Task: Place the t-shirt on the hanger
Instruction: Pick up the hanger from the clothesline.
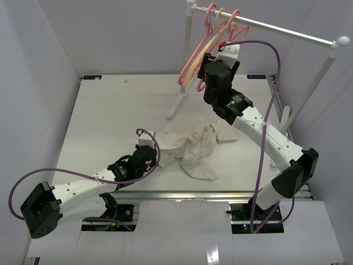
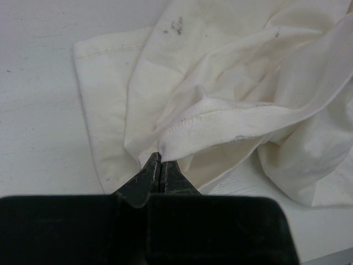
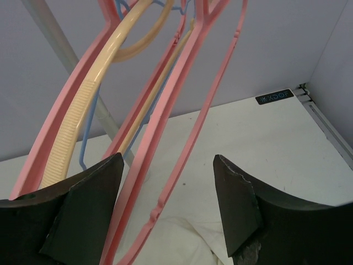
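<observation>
The left gripper (image 2: 160,165) lies low over the near-left part of the bench (image 1: 110,110), its fingers (image 2: 148,179) clenched together on a ribbed edge of the t-shirt (image 2: 237,83); the cloth meets the fingertips and spreads away from them in loose folds. The t-shirt is cream with a few dark specks; it lies crumpled in a heap on the middle of the bench, one flat corner lying out to the side, and none of it is on any hanger. Beyond it, the right arm reaches up and away to the far side, where a metal rail (image 1: 276,30) stands on white legs. There the right gripper (image 3: 165,204) is raised among the hangers hung on that rail; its fingers (image 3: 91,207) stand apart, released, with the lower bars of the hanger (image 3: 176,94), the thin pink one, running between them but not pinched. Just to its left hang a tan hanger (image 3: 83,105) and a second pink hanger (image 3: 58,116), close against each other; a thin blue wire shows behind them.
</observation>
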You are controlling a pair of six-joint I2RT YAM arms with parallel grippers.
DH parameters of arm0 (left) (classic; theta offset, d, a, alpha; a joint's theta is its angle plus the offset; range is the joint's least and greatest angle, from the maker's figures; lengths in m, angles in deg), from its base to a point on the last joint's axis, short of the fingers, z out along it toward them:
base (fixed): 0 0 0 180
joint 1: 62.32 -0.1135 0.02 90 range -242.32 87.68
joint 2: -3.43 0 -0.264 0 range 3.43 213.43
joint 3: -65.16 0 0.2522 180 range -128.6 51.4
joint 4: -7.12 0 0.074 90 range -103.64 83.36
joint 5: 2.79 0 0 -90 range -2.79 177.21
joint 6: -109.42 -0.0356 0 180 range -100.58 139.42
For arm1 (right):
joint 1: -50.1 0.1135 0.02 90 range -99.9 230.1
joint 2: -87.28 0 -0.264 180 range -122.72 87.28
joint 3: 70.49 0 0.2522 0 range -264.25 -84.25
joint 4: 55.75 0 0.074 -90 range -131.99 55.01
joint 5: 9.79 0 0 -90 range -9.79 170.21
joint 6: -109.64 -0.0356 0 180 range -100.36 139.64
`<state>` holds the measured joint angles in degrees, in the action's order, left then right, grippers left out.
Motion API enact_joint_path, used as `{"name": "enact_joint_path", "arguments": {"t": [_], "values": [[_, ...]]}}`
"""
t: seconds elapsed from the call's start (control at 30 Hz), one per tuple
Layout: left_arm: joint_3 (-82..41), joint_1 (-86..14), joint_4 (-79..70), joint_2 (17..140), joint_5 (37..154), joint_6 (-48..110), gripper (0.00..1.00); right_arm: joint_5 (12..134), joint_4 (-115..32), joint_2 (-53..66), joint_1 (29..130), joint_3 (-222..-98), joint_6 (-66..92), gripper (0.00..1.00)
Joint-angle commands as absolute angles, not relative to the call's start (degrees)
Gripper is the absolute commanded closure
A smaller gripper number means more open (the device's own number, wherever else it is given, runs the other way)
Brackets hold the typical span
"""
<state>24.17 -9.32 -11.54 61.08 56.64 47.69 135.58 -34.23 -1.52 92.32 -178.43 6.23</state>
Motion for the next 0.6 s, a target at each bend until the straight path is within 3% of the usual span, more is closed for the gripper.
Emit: {"name": "enact_joint_path", "arguments": {"t": [0.0,0.57], "values": [[23.71,-9.23,-11.12,60.79,56.93,47.28,1.00,138.36,-36.63,1.94,92.12,-176.49,6.73,0.35],[23.62,-9.23,-11.12,61.79,56.89,47.25,1.00,137.16,-36.63,-1.25,89.45,-180.43,18.99,0.48]]}}
